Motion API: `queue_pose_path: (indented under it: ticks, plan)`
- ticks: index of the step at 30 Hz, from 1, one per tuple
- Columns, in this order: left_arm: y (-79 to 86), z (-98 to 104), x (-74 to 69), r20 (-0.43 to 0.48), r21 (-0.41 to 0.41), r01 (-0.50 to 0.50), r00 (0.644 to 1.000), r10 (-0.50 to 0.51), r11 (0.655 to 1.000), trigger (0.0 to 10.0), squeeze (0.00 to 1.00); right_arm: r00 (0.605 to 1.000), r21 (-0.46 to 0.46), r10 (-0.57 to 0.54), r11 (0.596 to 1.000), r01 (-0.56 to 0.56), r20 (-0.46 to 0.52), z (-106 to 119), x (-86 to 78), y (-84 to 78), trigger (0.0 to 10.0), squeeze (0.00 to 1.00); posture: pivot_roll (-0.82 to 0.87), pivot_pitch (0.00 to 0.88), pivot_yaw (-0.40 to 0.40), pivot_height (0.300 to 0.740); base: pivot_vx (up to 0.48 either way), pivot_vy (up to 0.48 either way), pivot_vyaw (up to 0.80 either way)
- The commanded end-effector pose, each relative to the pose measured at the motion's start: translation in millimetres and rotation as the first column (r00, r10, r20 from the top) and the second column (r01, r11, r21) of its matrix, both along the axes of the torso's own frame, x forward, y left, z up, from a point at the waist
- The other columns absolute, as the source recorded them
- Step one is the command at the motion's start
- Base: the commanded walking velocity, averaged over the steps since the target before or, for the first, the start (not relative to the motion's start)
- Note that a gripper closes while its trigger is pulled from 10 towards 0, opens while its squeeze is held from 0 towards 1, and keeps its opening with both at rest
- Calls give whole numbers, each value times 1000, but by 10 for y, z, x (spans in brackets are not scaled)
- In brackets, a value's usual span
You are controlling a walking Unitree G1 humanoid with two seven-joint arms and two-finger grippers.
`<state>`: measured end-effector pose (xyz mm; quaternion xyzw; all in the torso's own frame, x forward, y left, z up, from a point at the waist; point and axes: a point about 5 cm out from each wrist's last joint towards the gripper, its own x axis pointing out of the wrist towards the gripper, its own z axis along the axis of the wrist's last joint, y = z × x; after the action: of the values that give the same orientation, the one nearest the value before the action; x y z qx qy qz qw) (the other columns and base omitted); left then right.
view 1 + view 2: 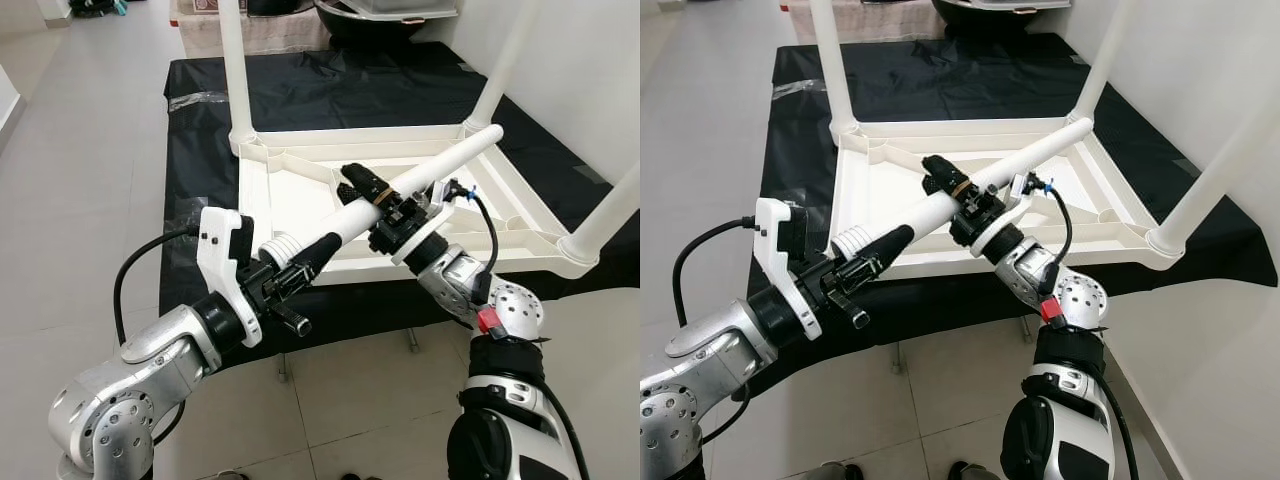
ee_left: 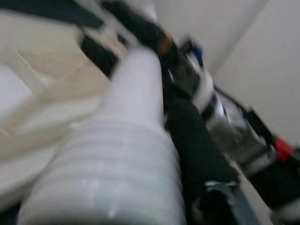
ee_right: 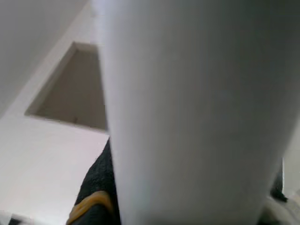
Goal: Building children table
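A white children's table (image 1: 300, 160) lies upside down on a black cloth. Three white legs stand up from it: back left (image 1: 235, 70), back right (image 1: 505, 60) and front right (image 1: 610, 215). A loose white table leg (image 1: 440, 165) slants across the upturned frame, its ribbed threaded end (image 1: 283, 247) near the front left corner. My left gripper (image 1: 305, 262) is shut on the leg just past the threads. Around the leg's middle my right gripper (image 1: 368, 195) is shut. The left wrist view has the threaded end (image 2: 108, 183) close up, and the right wrist view has the leg's shaft (image 3: 187, 108).
The black cloth (image 1: 200, 150) covers a low platform on a pale tiled floor (image 1: 80, 180). A white wall (image 1: 590, 70) runs close along the right. Dark items and a beige box (image 1: 280, 30) sit behind the table. A cable (image 1: 485, 215) loops off my right wrist.
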<state>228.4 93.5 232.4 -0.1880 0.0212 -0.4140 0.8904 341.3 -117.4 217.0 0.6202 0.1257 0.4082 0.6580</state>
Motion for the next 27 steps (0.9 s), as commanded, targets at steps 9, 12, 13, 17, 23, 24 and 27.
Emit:
queue_pose_path:
  ticks: [9,12,13,17,23,24,27]
  plan:
    - [-41,-131,-10,-52,63,15,999,-12,998,10000,1000,999,-13,2,1000,-2,54,165,36,54,0,0,84,103,-67,740,0,0,0]
    - [-3,-143,10,-58,63,-10,998,14,998,10000,0,997,-7,-27,1000,28,67,228,87,11,0,0,83,104,-67,740,0,0,0]
    - [-3,-143,10,-58,63,-10,998,14,998,10000,0,997,-7,-27,1000,28,67,228,87,11,0,0,83,104,-67,740,0,0,0]
    - [72,-240,-20,-101,101,-30,994,41,994,10000,0,988,6,-100,995,100,120,415,205,-115,0,0,85,114,-74,740,0,0,0]
    - [129,-327,-62,-137,104,-52,988,66,993,10000,0,975,18,-168,986,167,148,541,283,-219,0,0,86,116,-73,740,0,0,0]
    - [138,-346,-73,-143,113,-56,987,72,992,10000,0,965,16,-222,975,222,139,576,342,-284,0,0,91,118,-76,740,0,0,0]
    - [147,-367,-86,-149,122,-61,986,79,991,10000,0,950,11,-285,958,286,129,618,408,-362,0,0,91,118,-76,740,0,0,0]
